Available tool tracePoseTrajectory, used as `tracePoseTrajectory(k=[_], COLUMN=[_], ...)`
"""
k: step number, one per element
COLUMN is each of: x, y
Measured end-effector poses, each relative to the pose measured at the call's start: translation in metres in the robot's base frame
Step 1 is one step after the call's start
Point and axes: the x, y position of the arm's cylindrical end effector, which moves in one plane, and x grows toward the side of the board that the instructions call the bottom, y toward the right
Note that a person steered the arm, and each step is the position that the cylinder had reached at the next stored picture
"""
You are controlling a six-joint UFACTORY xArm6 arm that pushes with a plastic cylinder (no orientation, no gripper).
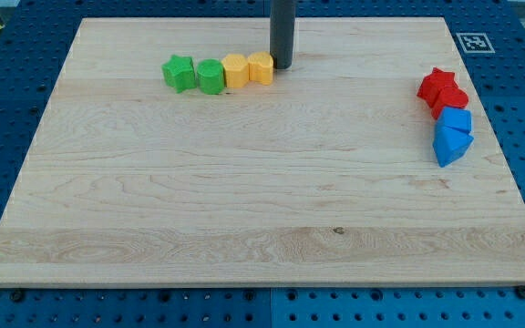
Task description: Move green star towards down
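The green star [179,72] lies near the top of the wooden board, at the left end of a row of blocks. To its right stand a green round block [211,76], a yellow block [235,70] and an orange-yellow block [261,67], each touching its neighbour. My tip [282,66] is at the right end of the row, right beside the orange-yellow block, far from the green star.
At the view's right edge of the board [244,200] a red star [437,84] and a red block [452,100] sit above two blue blocks [456,121] [450,146]. A marker tag [472,41] is at the top right corner.
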Motion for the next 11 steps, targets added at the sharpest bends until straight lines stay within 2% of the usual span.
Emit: tracePoseTrajectory(k=[6,7,8,10,11], x=[-0.012,-0.034,-0.054,-0.055,-0.046], y=[0.000,-0.005,-0.031,-0.117,-0.136])
